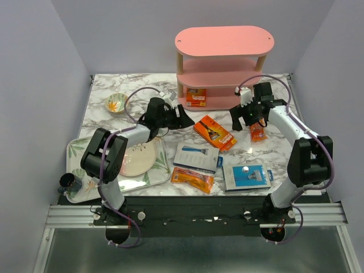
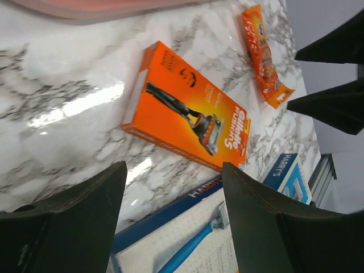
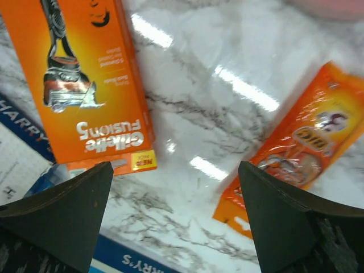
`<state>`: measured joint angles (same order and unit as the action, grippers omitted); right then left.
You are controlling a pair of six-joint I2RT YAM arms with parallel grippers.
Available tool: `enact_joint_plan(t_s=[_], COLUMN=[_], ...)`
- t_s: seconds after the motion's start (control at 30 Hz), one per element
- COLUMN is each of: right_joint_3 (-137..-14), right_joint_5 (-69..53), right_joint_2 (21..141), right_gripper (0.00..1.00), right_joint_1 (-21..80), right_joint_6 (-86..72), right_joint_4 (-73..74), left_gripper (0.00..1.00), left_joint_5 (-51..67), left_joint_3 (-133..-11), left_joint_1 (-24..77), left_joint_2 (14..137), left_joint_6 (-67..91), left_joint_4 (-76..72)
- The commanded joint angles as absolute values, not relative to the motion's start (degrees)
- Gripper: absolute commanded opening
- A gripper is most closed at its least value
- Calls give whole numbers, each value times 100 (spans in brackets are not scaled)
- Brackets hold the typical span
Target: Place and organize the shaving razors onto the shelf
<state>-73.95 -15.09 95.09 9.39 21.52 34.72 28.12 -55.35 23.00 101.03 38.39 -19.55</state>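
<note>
Shelf [image 1: 224, 41] holds 1 orange pack [image 1: 196, 98] on its bottom tier; 5 others lie on the table [image 1: 142, 85]. Our left claw [image 1: 185, 120] and right claw [image 1: 238, 122] gape empty, flanking the orange box [image 1: 214, 132]. If both reach together, we risk collision or skidding it.

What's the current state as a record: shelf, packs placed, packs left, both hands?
shelf: pink three-tier shelf, back of table
placed: one orange pack, bottom tier
left on table: Gillette box; BIC packet; front orange packet; centre card; front-right card
left hand: open, empty, facing Gillette box
right hand: open, empty, over marble between Gillette box and BIC packet
off task: pink plate on floral tray
</note>
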Motion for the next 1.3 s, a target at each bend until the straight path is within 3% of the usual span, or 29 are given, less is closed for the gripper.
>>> enact_joint_plan(t_s=[0.0,0.47,0.83,0.9,0.93,1.27], right_joint_3=[-7076,-5828,-5695,-5914,-5976,-6170], right_joint_5=[-2592,-2496,-3910,-4130,-4261,-4508], right_joint_2=[9615,9686,10054,10239,10274,10529], right_gripper=[100,98,76,61,59,56], right_joint_1=[862,581,-299,-351,-360,-352], right_joint_6=[1232,519,474,667,746,677], right_joint_4=[3490,2488,2259,2486,2557,2918], left_gripper=[77,75,68,68,68,68], left_joint_5=[2866,1881,2179,2215,2224,2250], left_joint_3=[-5967,-5907,-5608,-5607,-5625,-5880], left_joint_1=[2698,3340,3305,3305,3305,3331], left_joint_2=[10590,11250,11312,11312,11320,11434], left_joint_6=[3761,4773,4570,4562,4553,4526], left_joint_4=[-1969,-1828,-1775,-1767,-1749,-1635])
